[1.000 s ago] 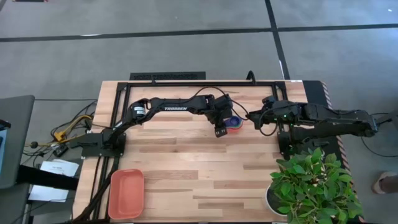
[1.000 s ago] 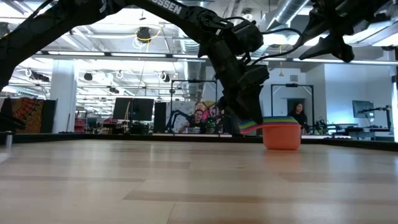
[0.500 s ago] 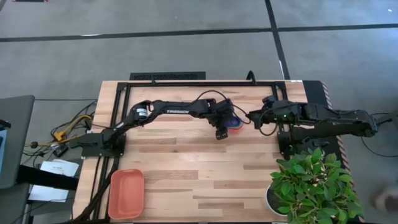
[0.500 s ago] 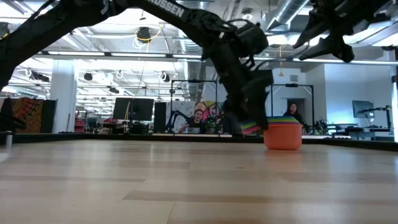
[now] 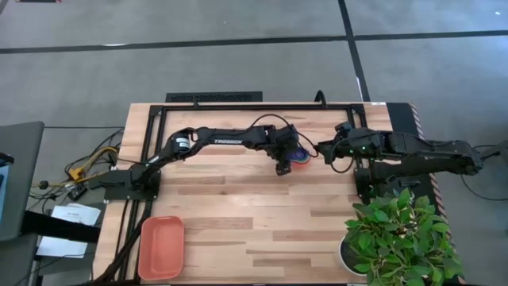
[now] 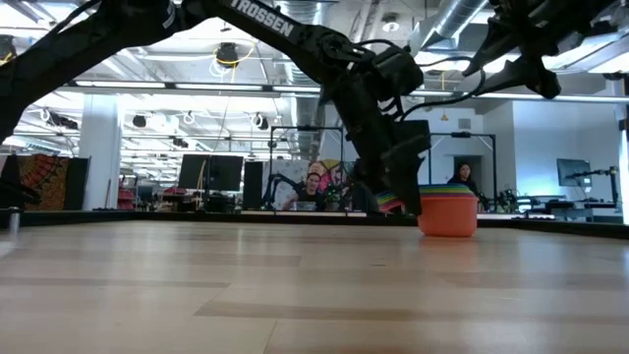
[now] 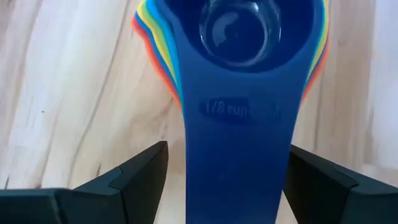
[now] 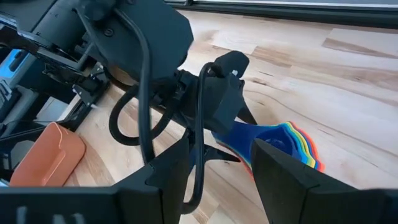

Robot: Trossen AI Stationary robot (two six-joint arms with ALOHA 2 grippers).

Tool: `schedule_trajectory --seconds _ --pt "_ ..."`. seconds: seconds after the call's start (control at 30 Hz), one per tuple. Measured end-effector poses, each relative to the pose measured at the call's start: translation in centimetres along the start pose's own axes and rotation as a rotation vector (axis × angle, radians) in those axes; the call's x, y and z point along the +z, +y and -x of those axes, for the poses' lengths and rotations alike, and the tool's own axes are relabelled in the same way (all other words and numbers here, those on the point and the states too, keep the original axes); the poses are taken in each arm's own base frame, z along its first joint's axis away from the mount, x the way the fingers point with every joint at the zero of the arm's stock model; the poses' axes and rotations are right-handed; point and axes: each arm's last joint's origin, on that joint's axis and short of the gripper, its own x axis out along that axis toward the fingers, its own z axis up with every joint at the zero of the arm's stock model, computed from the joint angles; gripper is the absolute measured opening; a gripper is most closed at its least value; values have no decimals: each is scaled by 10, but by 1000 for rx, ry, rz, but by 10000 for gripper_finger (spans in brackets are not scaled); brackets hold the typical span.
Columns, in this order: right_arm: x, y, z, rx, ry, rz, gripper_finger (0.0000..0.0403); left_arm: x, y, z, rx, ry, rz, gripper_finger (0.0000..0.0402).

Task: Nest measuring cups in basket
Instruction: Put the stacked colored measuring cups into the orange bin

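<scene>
The measuring cups [image 5: 300, 159] sit nested in one rainbow stack on the table's far middle, with the dark blue cup [image 7: 233, 37] on top. The stack rests on the base of its coral cup [image 6: 448, 218]. My left gripper [image 5: 289, 160] is open and low at the stack's left side. Its fingers stand on either side of the stacked handles [image 7: 233, 155]. My right gripper [image 5: 321, 149] hovers open, above and right of the stack [image 8: 286, 146]. The salmon-orange basket [image 5: 162, 246] lies at the table's near left corner. My left gripper [image 7: 230, 180] reaches steeply down from the table's left, its fingers standing by the stacked handles, one on each side. One fingertip [image 7: 298, 165] stands right at the blue handle's edge [image 7: 281, 155]. Whether it touches I cannot tell. The stack stands on the table.
A potted plant [image 5: 401, 234] fills the near right corner. A black frame rail [image 5: 262, 106] runs along the far edge. Bare wood lies between the stack and the basket [image 8: 46, 155]. People sit in the room beyond the table [image 6: 314, 187].
My left gripper has moved a little toward the table's right and slightly down, closing in on the cup stack until its fingers flank the fanned handles. My right gripper has kept still.
</scene>
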Motion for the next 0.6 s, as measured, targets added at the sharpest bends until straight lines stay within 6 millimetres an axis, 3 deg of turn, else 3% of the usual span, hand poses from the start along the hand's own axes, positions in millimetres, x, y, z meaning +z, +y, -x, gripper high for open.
schedule_trajectory --seconds 0.23,0.6 --pt "0 0 0 1 -1 -13 194 -3 0 -5 10 7 -27 258" --pt "0 0 0 2 -1 -36 182 -2 3 -5 0 5 -63 156"
